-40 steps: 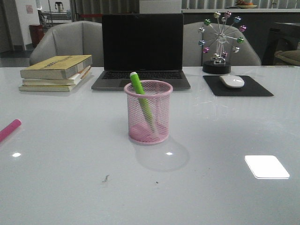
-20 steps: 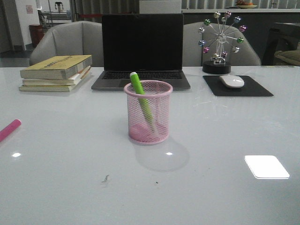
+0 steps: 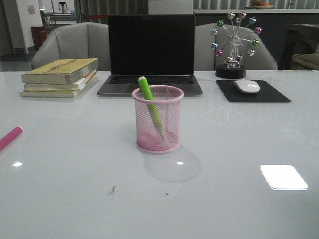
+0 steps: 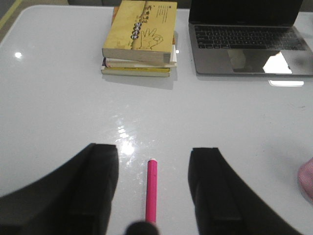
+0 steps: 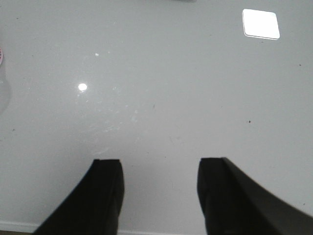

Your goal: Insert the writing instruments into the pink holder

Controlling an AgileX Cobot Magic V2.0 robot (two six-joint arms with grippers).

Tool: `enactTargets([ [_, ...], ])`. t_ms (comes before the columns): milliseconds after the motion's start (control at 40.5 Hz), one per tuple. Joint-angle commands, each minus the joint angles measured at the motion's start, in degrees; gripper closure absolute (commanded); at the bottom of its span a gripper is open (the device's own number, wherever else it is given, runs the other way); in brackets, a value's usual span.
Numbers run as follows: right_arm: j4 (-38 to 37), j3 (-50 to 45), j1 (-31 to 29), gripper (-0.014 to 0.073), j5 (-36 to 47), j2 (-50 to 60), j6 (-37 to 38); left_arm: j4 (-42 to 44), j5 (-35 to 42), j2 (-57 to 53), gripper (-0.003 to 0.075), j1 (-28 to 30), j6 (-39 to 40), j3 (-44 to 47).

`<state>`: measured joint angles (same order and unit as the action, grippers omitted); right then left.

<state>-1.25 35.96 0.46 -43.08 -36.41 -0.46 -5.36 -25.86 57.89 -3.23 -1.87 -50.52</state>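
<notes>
The pink wire-mesh holder [image 3: 157, 118] stands upright mid-table in the front view, with the lime green marker [image 3: 149, 104] leaning inside it, top end above the rim. The magenta marker [image 3: 10, 138] lies flat at the table's left edge. In the left wrist view that magenta marker [image 4: 151, 191] lies on the table between the fingers of my open left gripper [image 4: 153, 161], untouched; a sliver of the holder [image 4: 308, 177] shows at the frame edge. My right gripper [image 5: 160, 169] is open over bare table with nothing between its fingers. Neither gripper shows in the front view.
A stack of books [image 3: 61, 77] sits at the back left, a laptop [image 3: 151, 55] behind the holder, and a mouse [image 3: 246, 86] on a black pad [image 3: 252, 91] with a ball ornament [image 3: 235, 44] at the back right. Books [image 4: 141, 38] and laptop [image 4: 249, 41] lie beyond the left gripper.
</notes>
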Motion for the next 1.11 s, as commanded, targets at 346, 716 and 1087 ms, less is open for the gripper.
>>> enactTargets([
  [346,-0.53,1.45,-0.29,0.0139,1.73,0.18,0.03,-0.48,-18.94,26.48,0.0313,-0.35,0.55,-25.28],
  [716,-0.53,1.45,-0.29,0.0139,1.32,0.18,0.03,-0.48,-24.19,41.11,0.0313,-0.35,0.55,-32.77],
  [1087,-0.53,1.45,-0.29,0.0139,-0.36,0.18,0.03,-0.48,-22.48,47.95,0.0314,-0.35,0.55,-32.77],
])
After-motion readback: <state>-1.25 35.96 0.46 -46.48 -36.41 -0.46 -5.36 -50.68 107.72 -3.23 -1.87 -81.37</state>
